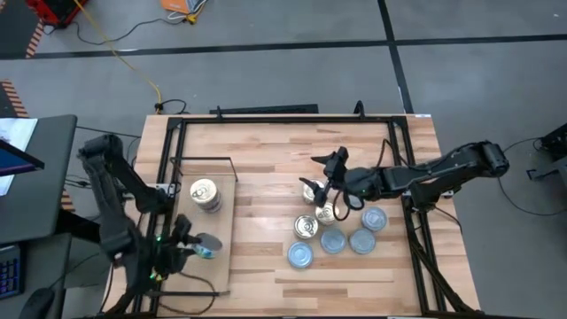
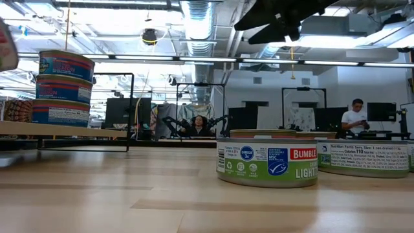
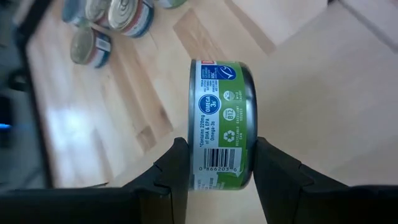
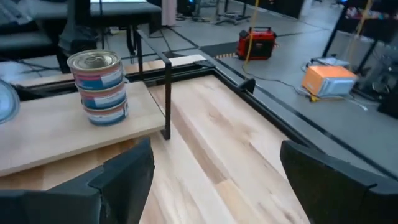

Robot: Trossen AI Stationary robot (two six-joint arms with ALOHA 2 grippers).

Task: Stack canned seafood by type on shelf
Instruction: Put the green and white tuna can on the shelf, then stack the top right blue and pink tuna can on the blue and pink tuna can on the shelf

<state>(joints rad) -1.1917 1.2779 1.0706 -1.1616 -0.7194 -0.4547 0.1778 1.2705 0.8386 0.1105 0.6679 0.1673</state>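
A stack of three blue-labelled tins (image 1: 205, 195) with a gold top stands on the pale shelf board (image 1: 217, 270) at the table's left, beside its black wire frame (image 4: 166, 93). My left gripper (image 1: 195, 245) hangs over the board's near part, shut on a green-labelled tin (image 3: 221, 118) with a pale top. Several loose tins (image 1: 337, 229), gold-topped and blue-silver-topped, sit flat on the table right of centre. My right gripper (image 1: 329, 175) hovers open over the far edge of that group, nearly level and touching nothing. My left gripper pinches the green tin between its two fingers (image 3: 176, 171), one on each flat face, near the rim (image 3: 217, 177). The fingers slant down over the shelf. The tin stands on edge in the hold, lifted clear of the board.
A black frame (image 1: 292, 118) runs round the tabletop, with rails along its left and right sides. Bare wood lies between the shelf and the loose tins. A desk with a screen (image 1: 18, 159) stands left of the table. People sit in the room behind (image 2: 356, 116).
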